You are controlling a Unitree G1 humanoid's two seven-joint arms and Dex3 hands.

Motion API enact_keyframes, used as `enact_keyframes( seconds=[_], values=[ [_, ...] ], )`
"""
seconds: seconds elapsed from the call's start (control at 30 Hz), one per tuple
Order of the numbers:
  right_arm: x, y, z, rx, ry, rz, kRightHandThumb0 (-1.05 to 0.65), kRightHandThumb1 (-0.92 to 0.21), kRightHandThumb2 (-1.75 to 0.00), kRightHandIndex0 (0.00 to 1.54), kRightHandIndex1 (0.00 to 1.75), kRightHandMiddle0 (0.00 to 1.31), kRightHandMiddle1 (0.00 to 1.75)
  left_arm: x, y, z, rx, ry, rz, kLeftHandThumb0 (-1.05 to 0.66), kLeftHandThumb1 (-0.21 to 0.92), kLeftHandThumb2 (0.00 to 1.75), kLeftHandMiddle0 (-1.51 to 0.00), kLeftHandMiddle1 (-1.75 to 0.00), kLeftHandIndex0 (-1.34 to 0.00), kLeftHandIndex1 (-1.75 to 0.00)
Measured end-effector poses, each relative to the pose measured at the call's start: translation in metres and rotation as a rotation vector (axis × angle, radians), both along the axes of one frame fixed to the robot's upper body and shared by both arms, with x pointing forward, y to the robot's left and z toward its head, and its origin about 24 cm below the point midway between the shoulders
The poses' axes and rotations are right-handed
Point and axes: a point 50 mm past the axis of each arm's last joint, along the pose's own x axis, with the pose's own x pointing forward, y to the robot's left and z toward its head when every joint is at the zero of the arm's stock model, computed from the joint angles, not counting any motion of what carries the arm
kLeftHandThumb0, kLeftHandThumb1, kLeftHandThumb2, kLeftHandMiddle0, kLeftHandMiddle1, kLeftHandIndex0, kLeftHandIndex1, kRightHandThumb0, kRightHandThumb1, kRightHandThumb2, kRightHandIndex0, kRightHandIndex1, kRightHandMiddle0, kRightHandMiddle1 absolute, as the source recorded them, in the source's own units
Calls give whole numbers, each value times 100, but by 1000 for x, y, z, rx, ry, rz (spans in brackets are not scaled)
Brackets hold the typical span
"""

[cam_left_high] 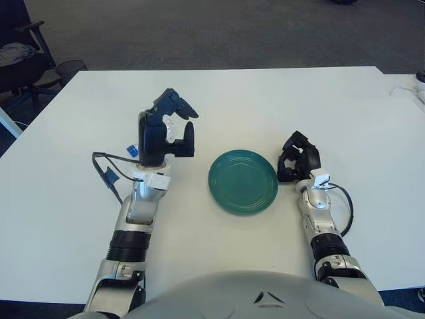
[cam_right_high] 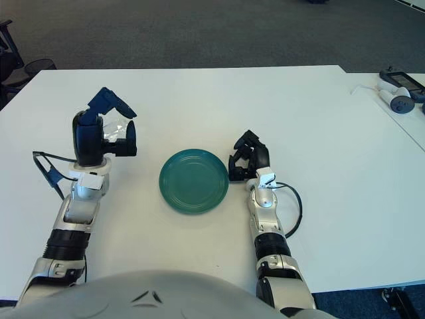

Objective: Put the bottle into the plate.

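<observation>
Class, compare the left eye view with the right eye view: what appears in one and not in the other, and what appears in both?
Only the left eye view shows the bottle's blue cap beside the left wrist.

Only the right eye view shows more than the edge of the devices on the neighbouring table at far right.

Both show the white table, the green plate, the left hand raised over the bottle, and the right hand beside the plate's right edge.
</observation>
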Motion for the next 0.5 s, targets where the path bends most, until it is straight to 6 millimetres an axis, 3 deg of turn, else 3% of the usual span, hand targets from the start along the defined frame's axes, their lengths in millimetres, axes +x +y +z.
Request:
enact_keyframes(
  seconds=[0.37,0.5],
  values=[
    [1,1,0,6,1,34,-1,10,-175,92,174,77,162,5,-1,20,60,-97,-22,0,1,164,-88,-164,-62,-175],
    [2,2,0,7,2,45,-1,11,-175,92,175,77,161,17,5,24,109,-98,59,0,1,163,-88,-162,-62,-175]
  ],
)
